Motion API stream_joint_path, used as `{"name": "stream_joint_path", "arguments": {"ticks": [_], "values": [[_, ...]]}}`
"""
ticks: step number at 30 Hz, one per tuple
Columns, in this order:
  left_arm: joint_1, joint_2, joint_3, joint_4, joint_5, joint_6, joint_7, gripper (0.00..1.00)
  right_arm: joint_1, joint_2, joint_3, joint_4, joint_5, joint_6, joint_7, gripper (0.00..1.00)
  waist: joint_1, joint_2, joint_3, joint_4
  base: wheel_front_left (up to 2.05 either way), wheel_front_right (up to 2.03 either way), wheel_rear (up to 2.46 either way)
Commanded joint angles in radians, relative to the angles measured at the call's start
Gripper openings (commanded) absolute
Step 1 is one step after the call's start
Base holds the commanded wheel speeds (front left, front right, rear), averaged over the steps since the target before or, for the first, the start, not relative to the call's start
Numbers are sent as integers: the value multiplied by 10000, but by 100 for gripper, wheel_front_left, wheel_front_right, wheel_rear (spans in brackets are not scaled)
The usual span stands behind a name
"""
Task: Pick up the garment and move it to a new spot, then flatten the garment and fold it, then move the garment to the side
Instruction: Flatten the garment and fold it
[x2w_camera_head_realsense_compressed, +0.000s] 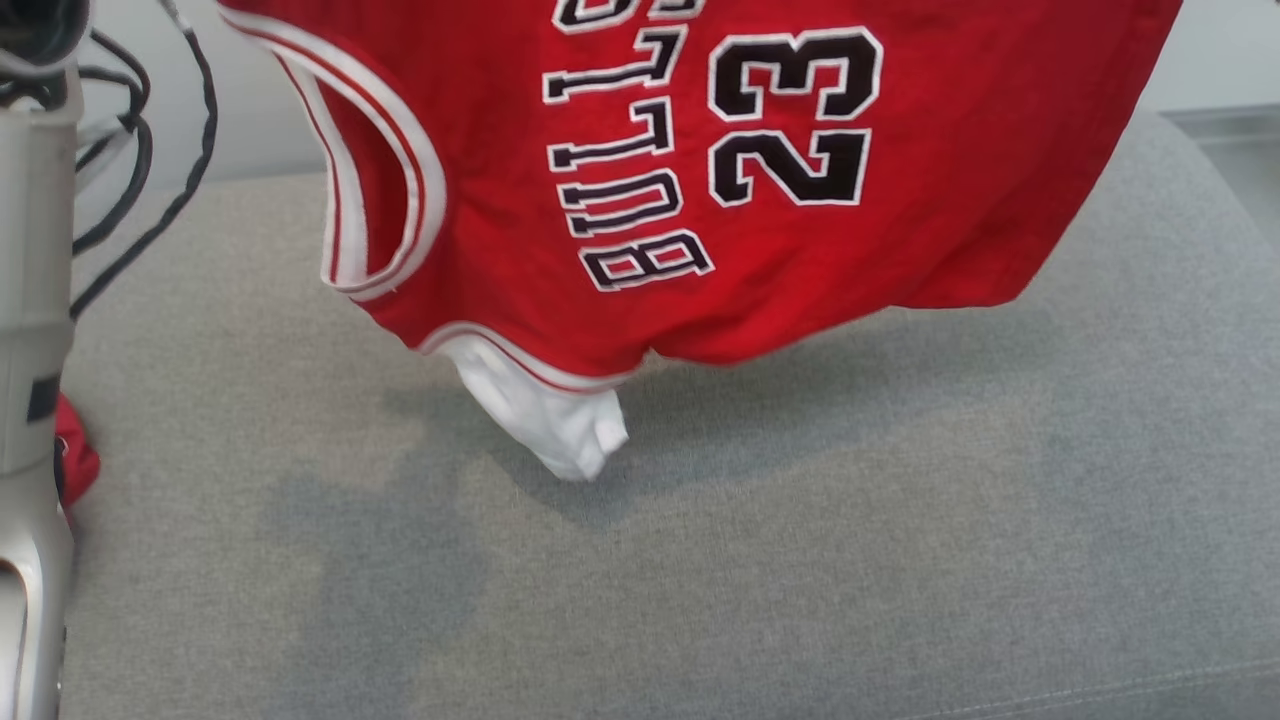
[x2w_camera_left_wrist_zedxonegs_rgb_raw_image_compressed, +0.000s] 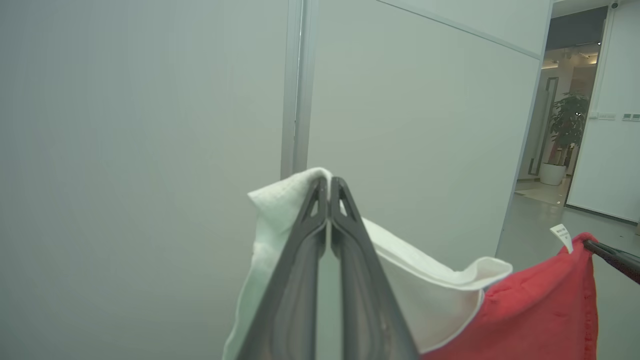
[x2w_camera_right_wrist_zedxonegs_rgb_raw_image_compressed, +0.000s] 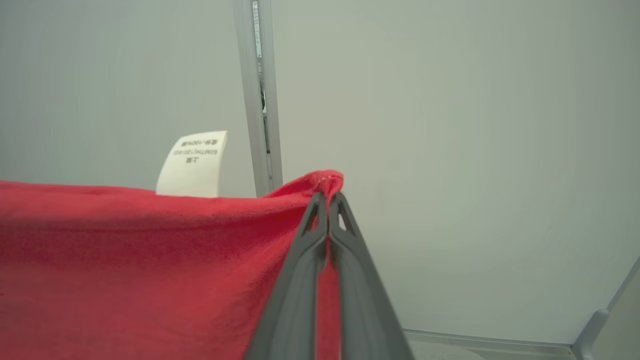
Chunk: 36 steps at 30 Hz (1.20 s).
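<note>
The garment (x2w_camera_head_realsense_compressed: 960, 180) is a red jersey with white-trimmed armholes and black "BULLS 23" lettering. It hangs in the air above the grey cushion, and a white inner part (x2w_camera_head_realsense_compressed: 550, 420) dangles lowest, close to the surface. In the left wrist view my left gripper (x2w_camera_left_wrist_zedxonegs_rgb_raw_image_compressed: 328, 180) is shut on a white fold of the garment (x2w_camera_left_wrist_zedxonegs_rgb_raw_image_compressed: 425, 290). In the right wrist view my right gripper (x2w_camera_right_wrist_zedxonegs_rgb_raw_image_compressed: 328, 195) is shut on the red hem of the garment (x2w_camera_right_wrist_zedxonegs_rgb_raw_image_compressed: 140, 260), beside a white care label (x2w_camera_right_wrist_zedxonegs_rgb_raw_image_compressed: 192, 165). The right gripper's dark finger (x2w_camera_left_wrist_zedxonegs_rgb_raw_image_compressed: 612, 257) also shows at the garment's far corner.
A wide grey cushioned surface (x2w_camera_head_realsense_compressed: 700, 580) lies below the hanging jersey. A pale forearm (x2w_camera_head_realsense_compressed: 30, 400) with black cables (x2w_camera_head_realsense_compressed: 140, 150) stands at the left edge, with a bit of red cloth (x2w_camera_head_realsense_compressed: 75, 460) behind it. Pale wall panels face both wrists; a doorway with a potted plant (x2w_camera_left_wrist_zedxonegs_rgb_raw_image_compressed: 565, 135) lies to the right.
</note>
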Motion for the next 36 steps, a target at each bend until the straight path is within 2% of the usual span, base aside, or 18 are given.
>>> {"name": "stream_joint_path", "arguments": {"ticks": [1, 4, 7, 9, 11, 14, 16, 19, 25, 30, 33, 36], "values": [[-505, -70, -170, 420, 197, -94, 58, 0, -453, 182, 144, 328, -230, -11, 154, 0, 0, 0, 947, -184, 0, 0, 0], [-1455, -203, -518, 1334, 664, -286, -164, 0, -1334, 501, 335, 1105, -773, -11, 139, 0, 0, 0, 1915, -296, 0, 0, 0], [-2675, -296, -857, 2308, 1348, -563, -871, 0, -2510, 935, 450, 1885, -1540, -11, -428, 0, 0, 0, 3096, -442, 0, 0, 0], [-3479, -225, -1123, 2958, 2037, -669, -1759, 0, -3299, 1306, 408, 2365, -2138, -10, -1334, 0, 0, 0, 3818, -591, 0, 0, 0], [-4336, 3, -1325, 3570, 2867, -611, -3038, 0, -4083, 1657, 265, 2908, -2983, -11, -2611, 0, 0, 0, 4418, -840, 0, 0, 0], [-5520, 29, -1584, 4336, 3795, -569, -4854, 0, -5150, 2098, -232, 3731, -4249, -13, -4424, 0, 0, 0, 5296, -1045, 0, 0, 0], [-6056, 34, -1625, 4663, 4220, -537, -5582, 0, -5551, 2385, -522, 4228, -4979, -13, -4931, 0, 0, 0, 5830, -1071, 0, 0, 0], [-6329, -77, -1107, 4354, 4196, -557, -5798, 0, -5959, 2549, -944, 4525, -5777, -13, -5160, 0, 0, 0, 6651, -872, 0, 0, 0], [-4494, -428, 234, 3323, 3882, -909, -5790, 0, -4934, 2840, -1495, 4083, -6394, -13, -5198, 0, 0, 0, 7232, -392, 0, 0, 0], [-1909, -906, 1071, 2475, 3372, -1115, -5796, 0, -3296, 2757, -1563, 3433, -6084, -13, -5203, 0, 0, 0, 6983, 191, 0, 0, 0], [-152, -941, 700, 1494, 2723, -1137, -5799, 0, -2131, 2486, -1722, 2886, -5697, -14, -5204, 0, 0, 0, 6449, 390, 0, 0, 0], [1862, -613, 467, 522, 1971, -1143, -5798, 0, -736, 2229, -1829, 2293, -5240, -14, -5205, 0, 0, 0, 5757, 505, 0, 0, 0]]}}
